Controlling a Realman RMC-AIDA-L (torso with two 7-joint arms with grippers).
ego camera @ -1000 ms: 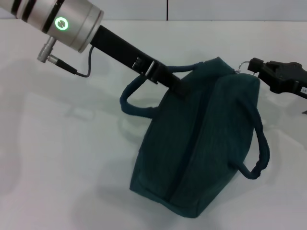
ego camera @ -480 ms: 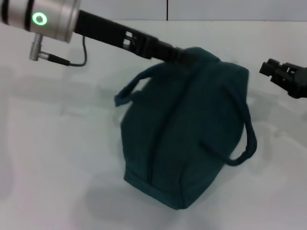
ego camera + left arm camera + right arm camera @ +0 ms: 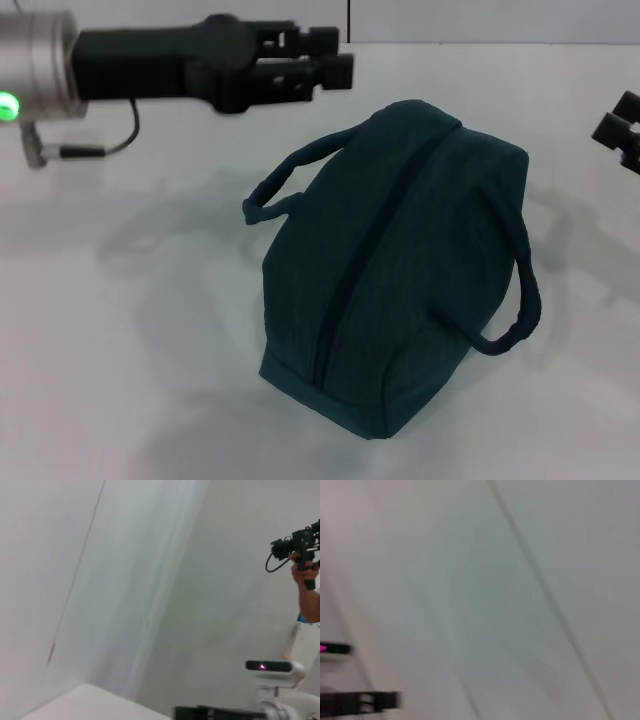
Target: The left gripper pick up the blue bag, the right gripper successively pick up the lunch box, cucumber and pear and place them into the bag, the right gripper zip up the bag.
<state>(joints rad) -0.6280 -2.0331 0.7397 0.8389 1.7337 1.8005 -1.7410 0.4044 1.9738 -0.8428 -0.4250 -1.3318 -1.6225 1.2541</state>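
Note:
The blue bag [image 3: 400, 270] stands by itself on the white table [image 3: 120, 330], its top zipper seam shut and both loop handles hanging free. My left gripper [image 3: 345, 62] hovers above and to the left of the bag, apart from it, fingers open and empty. Only the tip of my right gripper [image 3: 615, 130] shows at the right edge, clear of the bag. The lunch box, cucumber and pear are out of view. Neither wrist view shows the bag.
The left wrist view points at a pale wall, with a person's hand holding a camera rig [image 3: 300, 555] and the robot's right arm below it. White table surface surrounds the bag on all sides.
My left gripper has let go of the bag and drawn back to the upper left. The right gripper has pulled away to the right. The bag has settled onto the table.

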